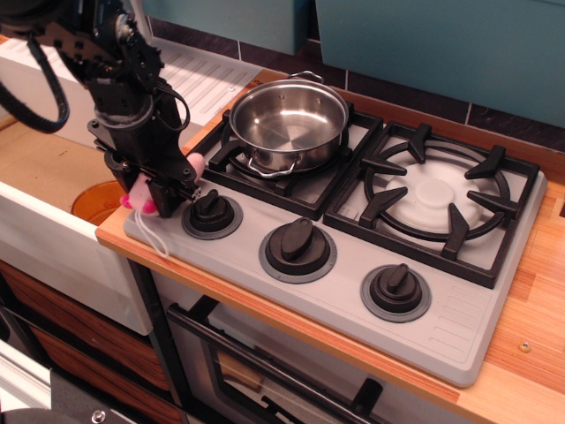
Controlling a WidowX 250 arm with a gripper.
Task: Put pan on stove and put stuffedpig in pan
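**Pig at the stove's front-left corner, mostly behind the gripper**

Pan (290,121) sits on the rear-left burner of the stove (459,331), upright and empty, its loop handles pointing front and back. That half looks done.

The stuffedpig (144,189) is at the stove's front-left corner, just left of the leftmost knob (212,212). You see only pink patches either side of the black gripper (157,185), plus a white string (154,237) trailing down over the stove's front edge.

Handling, as a judgement: plush, so light and squashy, not fragile. It should compress under the pads and will not slip much. Take it across the body, not by the string, which could let it swing and snag a knob or grate.

Hard to make out:
- The fingers are lost against the dark gripper body. They appear to straddle the pig, but you cannot tell whether they are closed on it or merely around it.
- Whether the pig is resting on the stove or lifted off is unclear.
- Snout and feet cannot be sorted out, so its orientation is unknown.
- The arm's upper part is cut off at the top-left.
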